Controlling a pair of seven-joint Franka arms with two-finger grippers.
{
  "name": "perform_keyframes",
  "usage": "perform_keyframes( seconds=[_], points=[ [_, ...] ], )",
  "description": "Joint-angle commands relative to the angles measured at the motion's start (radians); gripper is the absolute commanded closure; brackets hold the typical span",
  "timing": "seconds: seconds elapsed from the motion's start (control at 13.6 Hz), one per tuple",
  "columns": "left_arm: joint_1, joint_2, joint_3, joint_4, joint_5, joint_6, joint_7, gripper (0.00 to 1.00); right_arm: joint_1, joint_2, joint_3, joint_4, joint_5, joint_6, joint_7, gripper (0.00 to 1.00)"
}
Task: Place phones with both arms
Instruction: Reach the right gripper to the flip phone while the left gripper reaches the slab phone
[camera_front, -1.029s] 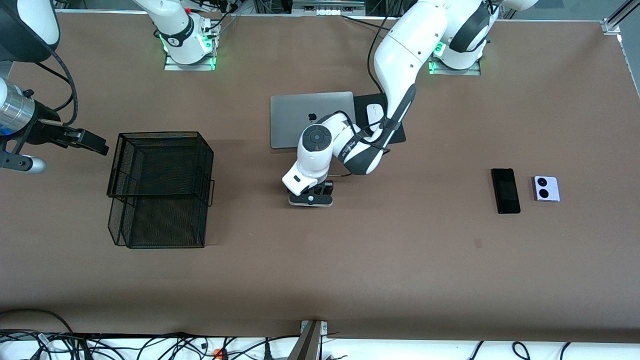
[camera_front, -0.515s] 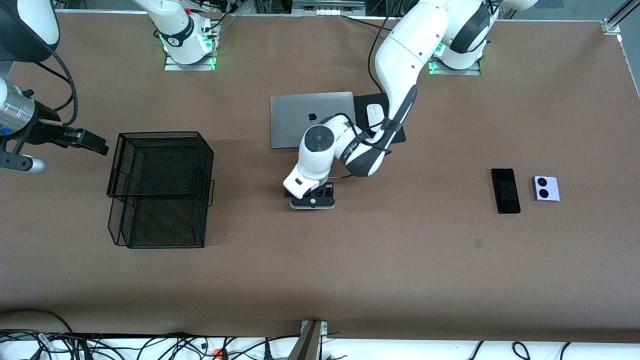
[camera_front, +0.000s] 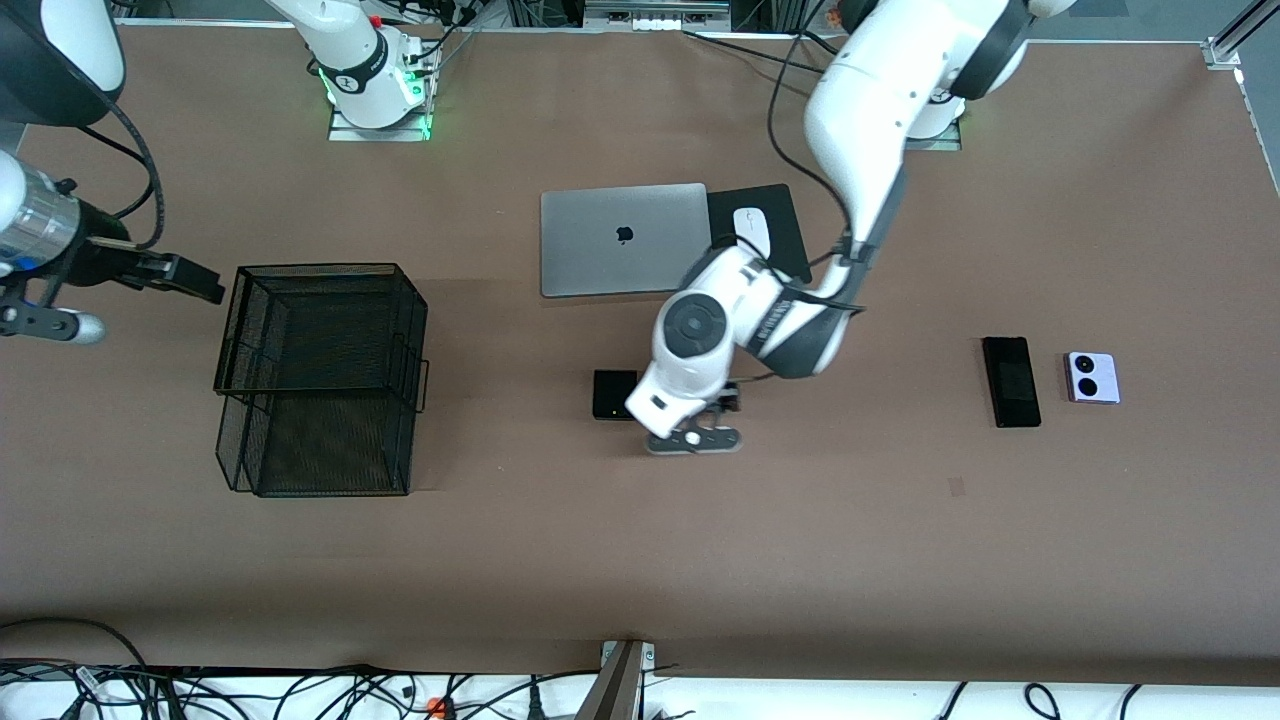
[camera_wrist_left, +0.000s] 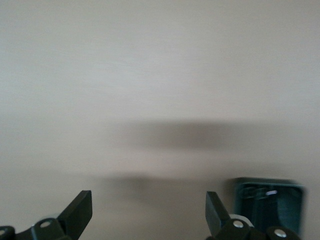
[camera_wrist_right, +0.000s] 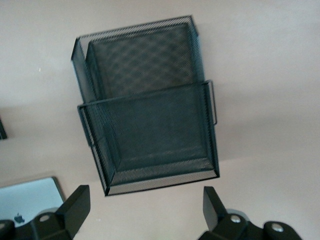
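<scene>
Left gripper (camera_front: 694, 432) hangs wide open and empty over the table (camera_front: 700, 560), just beside the folded phone (camera_front: 614, 394), which lies nearer the camera than the laptop (camera_front: 622, 238). Right gripper (camera_front: 190, 283), also spread wide and empty, waits up beside the mesh basket (camera_front: 322, 378). Slab phone (camera_front: 1010, 381) and lilac phone (camera_front: 1092, 377) lie side by side toward the left arm's end.

Bare table (camera_front: 700, 560) runs wide along the edge nearest the front camera — nothing stands on it. The black mesh tray stack (camera_front: 320, 375) rises toward the right arm's end, and the right gripper (camera_front: 195, 280), fingers spread, waits just beside its rim. Mid-table, the left gripper (camera_front: 695, 440) hangs open beside the small folded black phone (camera_front: 614, 394) — laptop (camera_front: 622, 238) and mouse (camera_front: 752, 228) lie farther from the camera.
</scene>
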Motion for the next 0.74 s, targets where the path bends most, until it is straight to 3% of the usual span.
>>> perform_keyframes(
  seconds=[0.0,0.22,0.37,0.51,0.66],
  points=[
    [0.057,-0.11,-0.005,-0.131,0.005,-0.092,0.109,0.0,0.107,0.021,0.003,0.009,0.003,-0.013,0.067,0.0],
    [0.152,-0.19,0.003,-0.211,0.02,-0.195,0.291,0.0,0.237,0.134,0.003,0.121,0.003,0.0,0.208,0.0],
    [0.215,-0.274,0.0,-0.314,0.085,-0.213,0.393,0.0,0.318,0.229,0.003,0.201,0.048,0.023,0.33,0.0],
    [0.276,-0.347,0.0,-0.409,0.131,-0.212,0.474,0.0,0.391,0.297,0.003,0.215,0.099,0.169,0.498,0.0],
    [0.33,-0.399,0.0,-0.481,0.16,-0.2,0.554,0.0,0.477,0.366,0.001,0.21,0.087,0.335,0.591,0.0]
  ],
)
